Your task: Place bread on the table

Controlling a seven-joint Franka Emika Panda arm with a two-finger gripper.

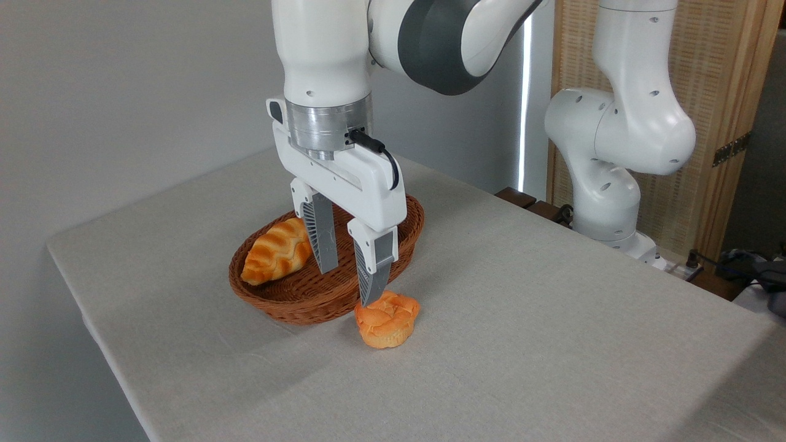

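**Loaf not yet lifted from the basket**

Fixed camera, the only view. Taking the wicker basket [319, 288] as the landmark throughout:

Inside the basket, at its left end: the bread [276, 250], golden-tan, scored crust, leaning against the woven wall with one tip down near the rim. Not on the table [552, 319] yet, so the task's one real step remains undone.

Over the basket's middle and right half: the gripper [349, 270], pointing straight down, jaws spread apart, nothing between them. Left finger hanging above the basket, right beside the loaf's inner end (touching or only overlapping in this view, impossible to say). Right finger reaching past the basket's front rim.

Just outside the basket's front rim, on the cloth: a small orange bun [387, 326], muffin-shaped, with the right fingertip appearing to meet its top (again, contact not certain from this angle). Not the item asked for.

Judged step: positioning for the grasp, before any closing. Judged need for the next move: shift toward the basket's left end so the loaf sits between both fingers, lower, close across the narrow width, then lift clear of the rim and set down on bare cloth beside the basket, clear of the bun.
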